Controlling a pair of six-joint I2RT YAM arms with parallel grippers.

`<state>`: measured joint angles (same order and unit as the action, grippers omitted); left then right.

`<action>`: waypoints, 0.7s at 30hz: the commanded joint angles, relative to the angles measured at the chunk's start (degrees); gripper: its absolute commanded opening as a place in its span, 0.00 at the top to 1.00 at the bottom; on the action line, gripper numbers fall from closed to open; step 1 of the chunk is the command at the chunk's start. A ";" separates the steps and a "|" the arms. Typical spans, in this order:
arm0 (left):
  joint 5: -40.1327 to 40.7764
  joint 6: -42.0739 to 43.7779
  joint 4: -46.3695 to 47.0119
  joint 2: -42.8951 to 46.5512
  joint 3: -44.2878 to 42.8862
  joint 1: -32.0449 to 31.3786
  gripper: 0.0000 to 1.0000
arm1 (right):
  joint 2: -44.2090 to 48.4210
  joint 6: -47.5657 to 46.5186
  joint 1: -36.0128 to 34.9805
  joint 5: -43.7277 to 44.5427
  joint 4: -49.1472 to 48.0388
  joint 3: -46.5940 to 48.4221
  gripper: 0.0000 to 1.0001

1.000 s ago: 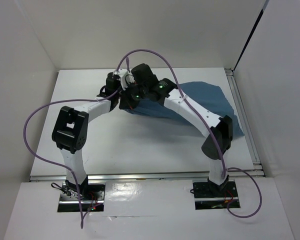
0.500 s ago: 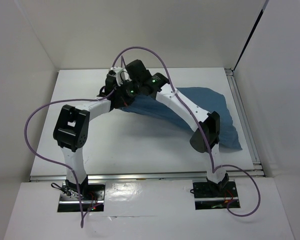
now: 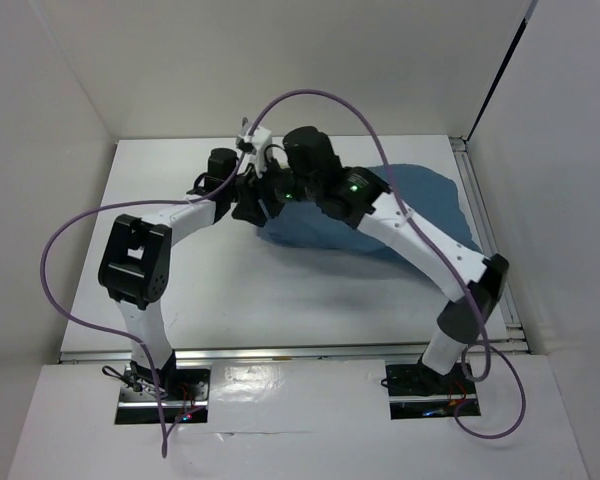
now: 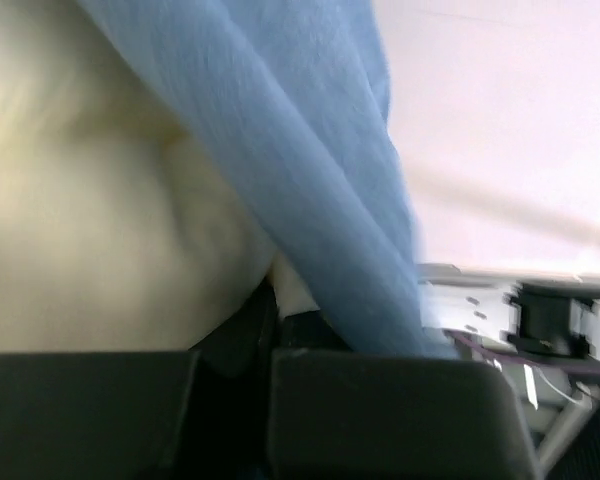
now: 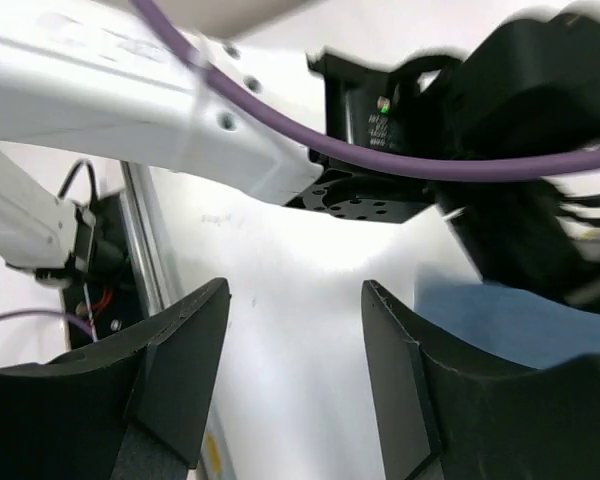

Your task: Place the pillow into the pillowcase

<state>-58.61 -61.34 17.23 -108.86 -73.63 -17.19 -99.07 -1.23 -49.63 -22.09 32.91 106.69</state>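
The slate-blue pillowcase (image 3: pixel 415 200) lies bunched on the table's right half. Its left end reaches both grippers. The cream pillow (image 4: pixel 100 220) shows only in the left wrist view, where the blue pillowcase cloth (image 4: pixel 310 170) drapes across it. My left gripper (image 4: pixel 275 320) is shut, with a cream corner of the pillow pinched between its fingertips and the blue cloth running down onto its right finger. In the top view my left gripper (image 3: pixel 252 205) sits at the cloth's left end. My right gripper (image 5: pixel 295 340) stands open over bare table, with nothing between its fingers and the pillowcase (image 5: pixel 500 320) to its right.
The white left arm (image 5: pixel 130 100) and a purple cable (image 5: pixel 380 160) cross close above my right gripper. A metal rail (image 3: pixel 485 240) runs along the table's right edge. White walls enclose the table on the left, back and right.
My right gripper has opened and let go of the cloth. Its elbow has swung out to the right. The lifted left end of the pillowcase has sunk back down.
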 commanded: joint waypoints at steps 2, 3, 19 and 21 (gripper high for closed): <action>9.56 6.23 -7.46 0.67 0.50 4.00 1.00 | 10.81 -3.85 -0.56 8.78 -8.38 -4.03 0.37; 9.57 7.19 -7.48 1.27 0.50 5.31 1.00 | 11.69 -4.99 -0.56 10.90 -8.38 -5.17 0.37; 15.35 40.05 -35.50 7.43 -9.42 0.77 0.58 | 1.61 5.10 19.64 15.77 -0.13 -1.15 0.44; 22.45 43.22 -41.82 8.05 -11.44 -0.99 0.49 | 0.73 5.89 20.18 13.49 0.40 -0.43 0.45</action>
<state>-41.65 -27.16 -15.09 -105.82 -80.29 -15.35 -98.43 1.13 -29.91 -2.94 30.50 101.91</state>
